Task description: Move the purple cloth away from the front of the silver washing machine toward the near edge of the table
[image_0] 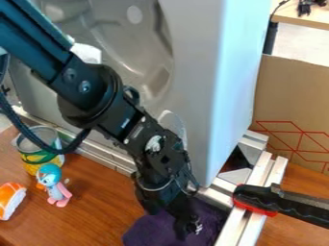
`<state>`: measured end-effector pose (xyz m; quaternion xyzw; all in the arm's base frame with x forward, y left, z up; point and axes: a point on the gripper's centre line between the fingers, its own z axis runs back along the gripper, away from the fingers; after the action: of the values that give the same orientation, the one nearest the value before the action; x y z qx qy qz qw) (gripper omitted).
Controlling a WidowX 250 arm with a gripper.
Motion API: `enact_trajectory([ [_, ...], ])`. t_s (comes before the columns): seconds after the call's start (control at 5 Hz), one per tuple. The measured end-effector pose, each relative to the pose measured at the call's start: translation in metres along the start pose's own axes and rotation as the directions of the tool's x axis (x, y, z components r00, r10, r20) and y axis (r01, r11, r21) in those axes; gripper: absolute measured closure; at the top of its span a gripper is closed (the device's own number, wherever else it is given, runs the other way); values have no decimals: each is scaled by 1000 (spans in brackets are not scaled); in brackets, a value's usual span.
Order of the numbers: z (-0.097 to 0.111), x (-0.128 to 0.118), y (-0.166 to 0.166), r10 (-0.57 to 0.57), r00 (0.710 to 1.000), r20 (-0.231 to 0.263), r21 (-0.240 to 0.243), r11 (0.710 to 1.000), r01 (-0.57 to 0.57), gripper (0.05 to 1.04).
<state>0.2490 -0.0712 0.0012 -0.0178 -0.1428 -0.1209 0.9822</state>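
Camera view: the black arm (122, 115) enters from the upper left and slopes down to the lower middle, a dark cable looped at its side. Its gripper (186, 232) points downward at the purple cloth (149, 233), overlapping it in this view. The state of the gripper cannot be determined: it may be clenched on the fabric or released, and contact is likewise unconfirmed. The cloth lies bunched on the brown wood-grain table (96, 206) at the bottom edge, just beside the metal rails (255, 180) on the right.

Left side: a can (35, 167) with a yellow and green label stands near the rail at the back, partly covered by the cable. Just in front of it is a toy figure (56, 185) with a blue head and pink feet. An orange-and-white toy piece (11, 199) sits near the left edge.

Behind the arm rises a large grey molded panel (199, 72), its lower edge along the rails. Right side: a black-and-red clamp (273, 199) lies across the rails. Beyond it stands a brown cardboard sheet (289, 101) marked with red lines. A second table (308, 18) is noted at the upper right.
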Motion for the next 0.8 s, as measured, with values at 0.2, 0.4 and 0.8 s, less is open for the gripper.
enact_trajectory([
  [0.2, -15, -6, -3, -1, 1000, -29, -4, 1000, 0, 83],
  [0.4, -23, -7, -10, -5, 999, -42, -10, 1000, 4, 83],
  [0.8, -25, -23, -24, 75, 992, -102, 37, 997, -71, 83],
])
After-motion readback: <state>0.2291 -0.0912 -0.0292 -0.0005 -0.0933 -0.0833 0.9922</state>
